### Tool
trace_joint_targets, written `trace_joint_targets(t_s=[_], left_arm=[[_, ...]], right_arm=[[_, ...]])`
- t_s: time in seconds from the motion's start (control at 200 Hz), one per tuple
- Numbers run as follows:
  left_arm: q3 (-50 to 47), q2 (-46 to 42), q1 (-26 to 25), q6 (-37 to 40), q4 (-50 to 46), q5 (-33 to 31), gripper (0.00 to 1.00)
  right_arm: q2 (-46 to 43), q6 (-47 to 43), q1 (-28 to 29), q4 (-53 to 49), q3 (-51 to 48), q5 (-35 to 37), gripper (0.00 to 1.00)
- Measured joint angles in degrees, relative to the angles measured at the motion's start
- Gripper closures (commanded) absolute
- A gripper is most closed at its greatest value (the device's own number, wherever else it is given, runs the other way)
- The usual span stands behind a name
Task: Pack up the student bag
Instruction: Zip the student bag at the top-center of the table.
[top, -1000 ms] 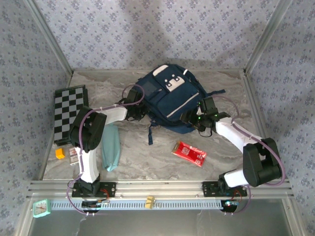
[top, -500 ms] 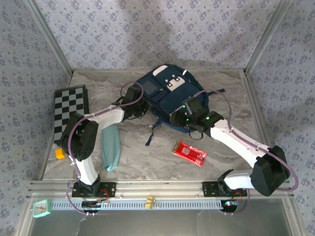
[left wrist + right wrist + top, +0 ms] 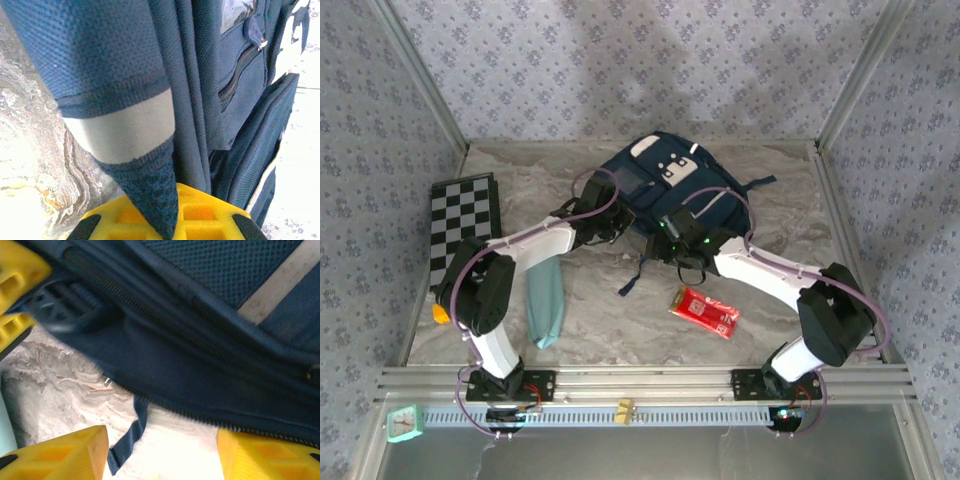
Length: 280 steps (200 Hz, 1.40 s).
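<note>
— What had changed nearest us?
— The right claw (image 3: 672,238) had swung left to the near hem of the bag (image 3: 655,195), jaws apart but narrowing, holding nothing.
— And farther back?
— The left claw (image 3: 608,222) stayed pinched on the bag's left edge; it lay far on the worktop (image 3: 620,330). That claw had only just shut.

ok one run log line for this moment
left end effector: shut on student bag fabric | right end effector: open, at bag's near edge | red packet: outside bag
</note>
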Motion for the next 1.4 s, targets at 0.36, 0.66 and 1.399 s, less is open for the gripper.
trace_joint_targets(t_s=[0.36,0.66,1.399], left_arm=[[-4.3,-2.9,-5.8,-3.5,3.2,-2.2,1.00],[-3.1,-2.7,-6.1,-4.1,2.1,-2.0,1.00],[-3.1,-2.7,-6.3,-4.3,2.2,-2.4,1.00]], right_arm=[[-1.7,-14.4,-8.3,-1.6,-0.6,-3.7,0.33],[-8.1,-14.3,-0.5,-6.8,-3.3,4.7,0.43],[10.1,1.3,5.3,-17.0,13.3,19.8,0.65]])
